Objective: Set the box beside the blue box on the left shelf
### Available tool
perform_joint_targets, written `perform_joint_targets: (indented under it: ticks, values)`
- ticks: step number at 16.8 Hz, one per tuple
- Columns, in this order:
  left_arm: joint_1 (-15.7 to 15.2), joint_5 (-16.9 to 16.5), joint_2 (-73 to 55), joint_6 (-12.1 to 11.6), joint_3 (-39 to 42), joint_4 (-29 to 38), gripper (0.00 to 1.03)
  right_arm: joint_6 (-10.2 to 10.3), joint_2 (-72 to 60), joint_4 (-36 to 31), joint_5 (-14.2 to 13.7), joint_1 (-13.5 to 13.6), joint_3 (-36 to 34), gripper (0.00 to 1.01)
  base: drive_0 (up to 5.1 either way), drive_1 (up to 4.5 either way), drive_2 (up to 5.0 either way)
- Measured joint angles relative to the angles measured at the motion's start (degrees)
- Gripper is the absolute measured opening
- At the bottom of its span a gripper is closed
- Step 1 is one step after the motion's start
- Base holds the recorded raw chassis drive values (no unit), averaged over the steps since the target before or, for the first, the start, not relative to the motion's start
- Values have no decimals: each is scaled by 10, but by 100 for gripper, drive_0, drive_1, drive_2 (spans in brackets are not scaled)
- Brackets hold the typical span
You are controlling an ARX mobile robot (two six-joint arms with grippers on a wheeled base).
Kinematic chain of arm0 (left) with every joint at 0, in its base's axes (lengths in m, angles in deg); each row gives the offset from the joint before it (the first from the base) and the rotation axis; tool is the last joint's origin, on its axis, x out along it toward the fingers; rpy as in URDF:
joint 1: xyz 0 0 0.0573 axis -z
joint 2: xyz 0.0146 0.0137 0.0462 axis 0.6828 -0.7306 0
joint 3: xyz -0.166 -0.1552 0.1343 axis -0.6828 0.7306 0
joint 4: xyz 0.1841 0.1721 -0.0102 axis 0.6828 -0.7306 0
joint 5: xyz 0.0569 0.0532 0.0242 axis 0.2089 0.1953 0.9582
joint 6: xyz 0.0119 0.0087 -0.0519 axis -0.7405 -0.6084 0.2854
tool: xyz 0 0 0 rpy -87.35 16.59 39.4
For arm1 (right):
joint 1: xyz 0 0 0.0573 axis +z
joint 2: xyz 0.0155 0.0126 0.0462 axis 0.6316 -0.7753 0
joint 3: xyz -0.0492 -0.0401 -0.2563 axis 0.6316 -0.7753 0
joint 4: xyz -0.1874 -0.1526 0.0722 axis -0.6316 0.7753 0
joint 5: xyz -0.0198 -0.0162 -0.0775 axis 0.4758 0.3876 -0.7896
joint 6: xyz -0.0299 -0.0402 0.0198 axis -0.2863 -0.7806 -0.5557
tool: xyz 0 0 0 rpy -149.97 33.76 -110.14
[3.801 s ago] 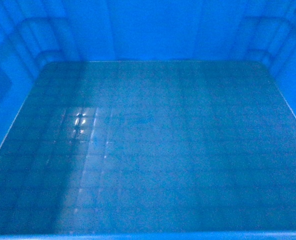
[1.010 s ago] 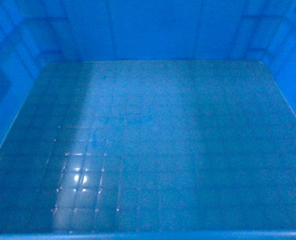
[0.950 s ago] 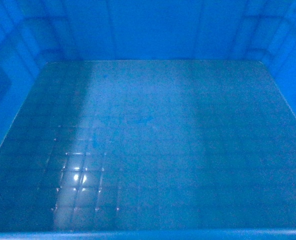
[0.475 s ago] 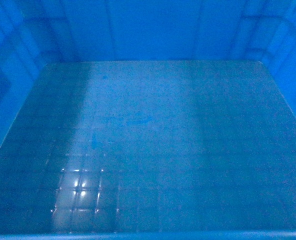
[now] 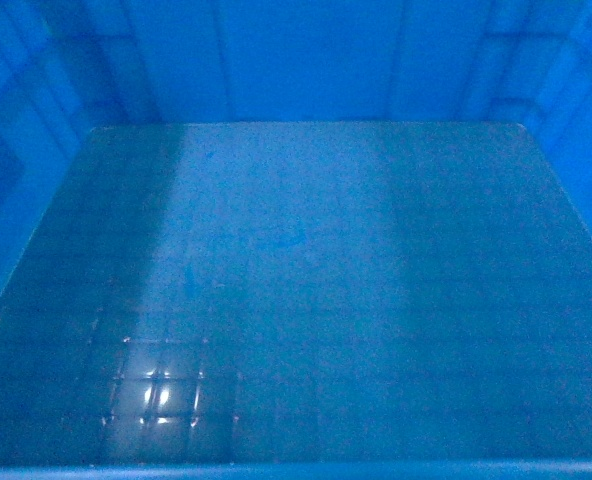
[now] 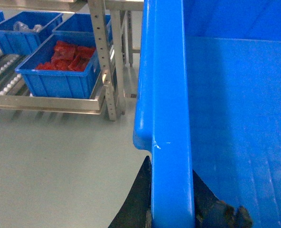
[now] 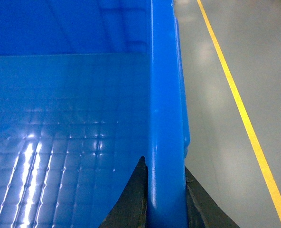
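Basically the box (image 5: 306,290) fills the whole head view: only its gridded floor and ribbed inner walls show, with a patch of light glare on the floor near the lower left corner. It is held up off the grey floor (image 6: 50,161) by both arms, one on each long rim, so it sits right under the head camera, not on any shelf. Left wrist view: the thick left rim of the box runs up the middle of the frame, and the left gripper (image 6: 171,199) has one dark finger on the outside of the rim and one on the inside, clamped on that rim at the bottom of the frame. Right wrist view: same picture mirrored, the right gripper (image 7: 164,194) straddles the right rim with a dark finger on each side, closed on it. Beyond the left rim stands a metal shelf rack (image 6: 105,71) with perforated uprights and roller rails, well apart from the held box. On that rack sits a smaller blue bin with red items (image 6: 62,64) in it, another blue bin (image 6: 24,31) behind it to the left holding something clear, content too small to tell, and a third blue bin (image 6: 81,23) behind the red-filled one. On the right side the bare floor carries a yellow line (image 7: 240,104) running diagonally away, near but not touching the box.
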Motion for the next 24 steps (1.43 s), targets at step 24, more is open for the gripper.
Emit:
perform_joint_targets:
  ticks: [24]
  values:
    - [0,0,-1,2,0,0,8,0,0,0,-1,0,0,9,-175,301,-105]
